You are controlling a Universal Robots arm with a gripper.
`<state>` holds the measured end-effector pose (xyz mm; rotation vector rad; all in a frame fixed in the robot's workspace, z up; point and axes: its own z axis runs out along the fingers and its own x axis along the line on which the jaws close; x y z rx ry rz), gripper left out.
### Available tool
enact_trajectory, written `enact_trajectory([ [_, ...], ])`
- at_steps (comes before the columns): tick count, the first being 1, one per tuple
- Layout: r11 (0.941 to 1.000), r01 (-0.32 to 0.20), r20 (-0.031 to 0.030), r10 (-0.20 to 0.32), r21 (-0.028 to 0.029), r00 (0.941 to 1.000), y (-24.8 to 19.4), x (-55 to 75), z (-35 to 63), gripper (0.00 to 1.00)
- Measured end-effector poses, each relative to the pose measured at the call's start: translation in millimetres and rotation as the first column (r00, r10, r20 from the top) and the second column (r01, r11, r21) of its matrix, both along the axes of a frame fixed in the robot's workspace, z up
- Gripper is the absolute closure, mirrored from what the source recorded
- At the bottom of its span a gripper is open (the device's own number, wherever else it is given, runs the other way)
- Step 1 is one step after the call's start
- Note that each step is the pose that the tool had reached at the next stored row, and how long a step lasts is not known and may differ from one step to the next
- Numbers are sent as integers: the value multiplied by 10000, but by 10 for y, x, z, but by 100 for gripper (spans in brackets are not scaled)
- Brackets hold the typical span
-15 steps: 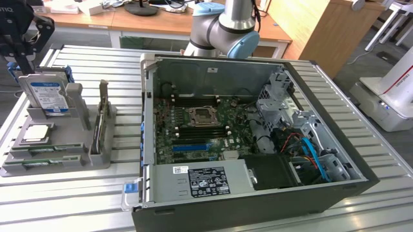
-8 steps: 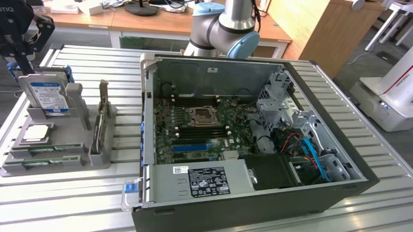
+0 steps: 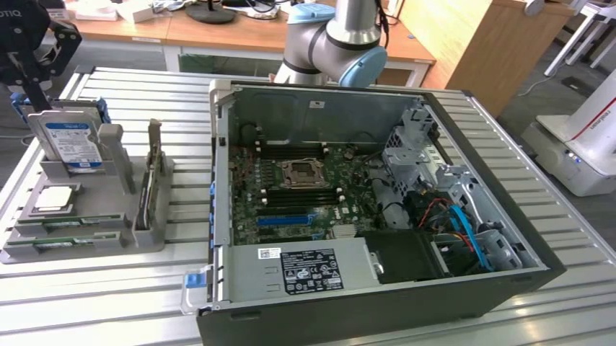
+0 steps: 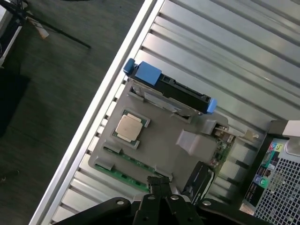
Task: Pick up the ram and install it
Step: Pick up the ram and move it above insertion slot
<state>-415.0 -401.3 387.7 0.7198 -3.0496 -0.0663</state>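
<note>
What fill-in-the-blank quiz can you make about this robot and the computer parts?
1. The gripper hangs above the gray holder with its fingers ____.
2. The ram lies in a slot of the ____, not in the computer case.
3. The hard drive stands upright; the silver chip beside it lies ____.
4. The case has its side ____, showing the circuit board.
Missing words: shut; holder; flat; open.

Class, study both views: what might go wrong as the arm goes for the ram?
1. The jaws stand shut above the holder; lowered so, they would press on the ram, not grip it.
2. A second green strip lies right beside it, near the processor chip; the wrong one might be caught.
</note>
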Motion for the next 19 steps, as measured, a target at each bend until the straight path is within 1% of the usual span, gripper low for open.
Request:
enact_trajectory([
  [3, 9992, -396, 0, 396, 0, 9992, 0, 0, 0, 89],
  [5, 9977, -679, 0, 679, 0, 9977, 0, 0, 0, 89],
  [8, 9934, -1144, 0, 1144, 0, 9934, 0, 0, 0, 89],
  [10, 9892, -1467, -1, 1467, 0, 9892, 0, 0, 0, 89],
  [12, 9838, -1792, -1, 1792, 0, 9838, 0, 0, -1, 89],
  [15, 9731, -2303, 0, 2303, 0, 9731, 0, 0, -1, 89],
  [17, 9644, -2645, 0, 2645, 0, 9644, 0, 0, -2, 89],
  [19, 9537, -3007, 0, 3007, 0, 9537, 0, 0, -2, 89],
])
